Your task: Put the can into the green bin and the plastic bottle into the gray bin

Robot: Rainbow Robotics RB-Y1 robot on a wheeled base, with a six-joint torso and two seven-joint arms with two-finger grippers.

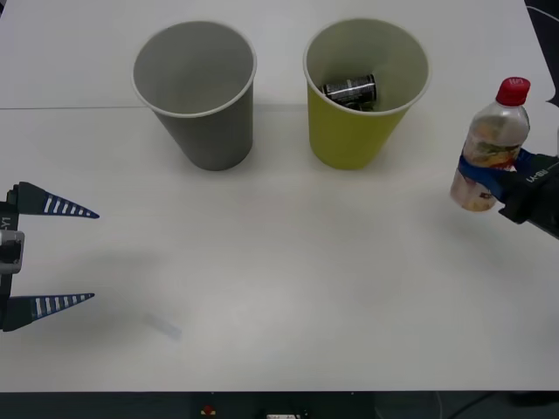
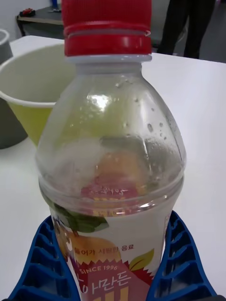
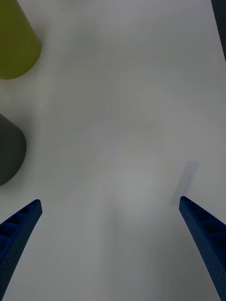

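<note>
The right gripper (image 1: 491,185) pinches the plastic bottle (image 1: 491,157) around its labelled lower body — upright, red cap on top, held at the table's (image 1: 279,288) right edge, to the right of the green bin (image 1: 362,131). The can (image 1: 350,89) lies on its side inside that bin. The gray bin (image 1: 205,122) stands just left of it. The left gripper (image 1: 65,255) hangs spread at the left edge — nothing between its fingers.

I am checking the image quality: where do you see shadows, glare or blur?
Front view: soft shadows lie under the gray bin and green bin, and light glints on the can. Right wrist view: the plastic bottle is sharp and the room behind it blurred. Left wrist view: both bins look soft.
</note>
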